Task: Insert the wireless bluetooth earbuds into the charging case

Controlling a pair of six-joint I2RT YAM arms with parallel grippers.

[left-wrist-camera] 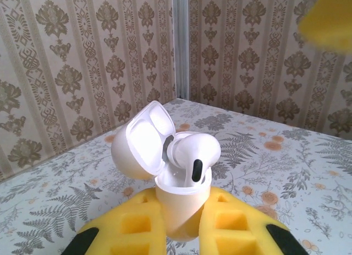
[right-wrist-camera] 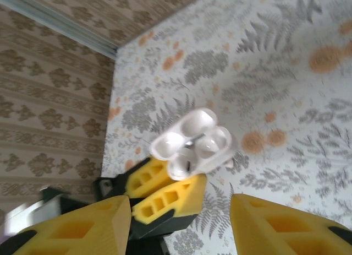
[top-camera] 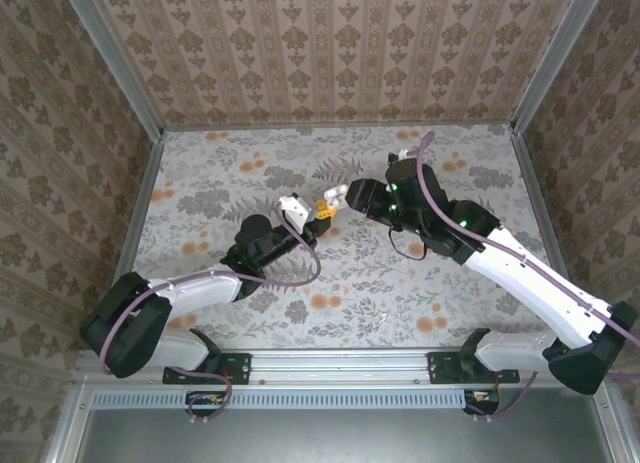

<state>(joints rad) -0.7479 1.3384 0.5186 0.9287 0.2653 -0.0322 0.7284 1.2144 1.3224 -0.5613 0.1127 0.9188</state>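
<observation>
1. Wrist view, left: caught the left gripper (left-wrist-camera: 181, 213) pinched tight on the lower body of the charging case (left-wrist-camera: 179, 197), with its lid (left-wrist-camera: 140, 147) thrown back to the left. Spotted one earbud (left-wrist-camera: 192, 153) sitting in the mouth, head proud of the rim, and judged it not fully home. Couldn't tell about a second earbud from here.
2. Wrist view, right: found the right gripper (right-wrist-camera: 179, 211) part open, nothing between its fingers, pointed at the open case from close by. Made out the lid hollows and a dark-marked earbud in one well. Couldn't settle whether the neighbouring well was filled.
3. Top view: placed both grippers with tips close together near the middle of the table (top-camera: 230, 173), case held up between them. Judged the trouble ahead. Pressed off-centre, could tip that proud earbud out onto the table. Shoved too hard, could twist the glossy case in the pinch. Brushed against the lid, could snap it shut on the earbud.
</observation>
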